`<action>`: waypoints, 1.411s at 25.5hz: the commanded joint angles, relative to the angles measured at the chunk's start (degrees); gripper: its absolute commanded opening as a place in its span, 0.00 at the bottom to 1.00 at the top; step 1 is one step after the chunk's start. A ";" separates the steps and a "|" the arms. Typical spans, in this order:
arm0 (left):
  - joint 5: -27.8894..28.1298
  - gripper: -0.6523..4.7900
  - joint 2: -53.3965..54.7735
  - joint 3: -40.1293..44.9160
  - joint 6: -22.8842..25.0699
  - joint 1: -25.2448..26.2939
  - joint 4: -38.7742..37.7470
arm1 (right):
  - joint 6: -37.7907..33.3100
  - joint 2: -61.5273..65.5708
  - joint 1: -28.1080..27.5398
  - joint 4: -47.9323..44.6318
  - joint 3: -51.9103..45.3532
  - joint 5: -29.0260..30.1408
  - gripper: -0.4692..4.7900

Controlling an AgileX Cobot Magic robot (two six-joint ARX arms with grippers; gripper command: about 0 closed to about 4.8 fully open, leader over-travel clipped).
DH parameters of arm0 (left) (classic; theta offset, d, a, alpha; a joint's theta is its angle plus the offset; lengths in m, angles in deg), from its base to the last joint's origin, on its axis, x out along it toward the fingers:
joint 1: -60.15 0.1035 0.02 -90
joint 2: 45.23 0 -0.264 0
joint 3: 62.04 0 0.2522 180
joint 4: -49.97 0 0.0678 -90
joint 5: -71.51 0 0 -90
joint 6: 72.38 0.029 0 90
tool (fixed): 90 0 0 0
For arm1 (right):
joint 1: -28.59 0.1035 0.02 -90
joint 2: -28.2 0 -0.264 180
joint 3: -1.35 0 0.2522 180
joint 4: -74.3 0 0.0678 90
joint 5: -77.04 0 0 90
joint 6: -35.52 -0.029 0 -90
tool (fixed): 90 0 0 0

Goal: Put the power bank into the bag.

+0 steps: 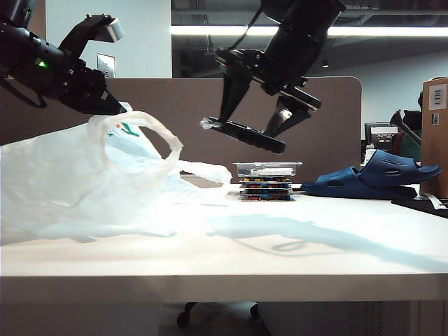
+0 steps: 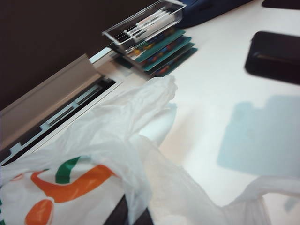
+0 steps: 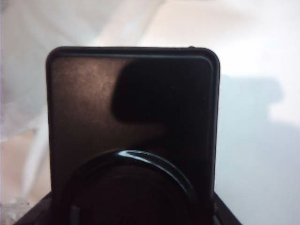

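The bag (image 1: pixel 70 182) lies crinkled on the left of the white table, white with green-orange print (image 2: pixel 75 183). My left gripper (image 1: pixel 117 108) is above its top edge, and its dark fingers (image 2: pixel 123 214) are shut on a fold of the plastic near a loop handle (image 1: pixel 164 140). The power bank (image 1: pixel 252 135), a flat black slab, hangs tilted in the air right of the bag's mouth, with my right gripper (image 1: pixel 250 129) shut on it. It fills the right wrist view (image 3: pixel 131 112), with the bag (image 3: pixel 28 70) beyond it. It also shows in the left wrist view (image 2: pixel 275 56).
A stack of clear cases (image 1: pixel 267 180) (image 2: pixel 150 33) stands at the back of the table just right of the bag. Dark blue slippers (image 1: pixel 378 178) lie at the back right, beside a cardboard box (image 1: pixel 435 126). A brown partition (image 1: pixel 336 119) closes the far side.
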 commanded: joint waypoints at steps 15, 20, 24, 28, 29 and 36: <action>-14.25 0.11 -0.33 -0.22 -5.22 -0.85 1.40 | 0.28 3.89 2.80 -2.34 0.35 7.82 0.46; -19.34 0.11 -0.33 -0.22 -5.22 -1.25 1.40 | 0.28 5.99 3.85 -4.33 0.35 8.68 0.39; -23.93 0.11 -0.33 -0.22 -5.33 -1.25 1.33 | 0.28 6.97 3.85 -5.46 0.35 9.05 0.39; -24.92 0.11 -0.33 -0.22 -5.42 -1.25 0.72 | 0.28 7.23 3.85 -5.70 0.37 9.88 0.39; -24.94 0.11 -0.33 -0.22 -5.42 -1.25 0.42 | 0.28 7.21 3.82 -5.70 0.37 9.99 0.39; -26.23 0.11 -0.31 -0.22 -5.38 -1.25 -3.41 | 0.28 7.13 3.82 -6.29 0.37 9.97 0.39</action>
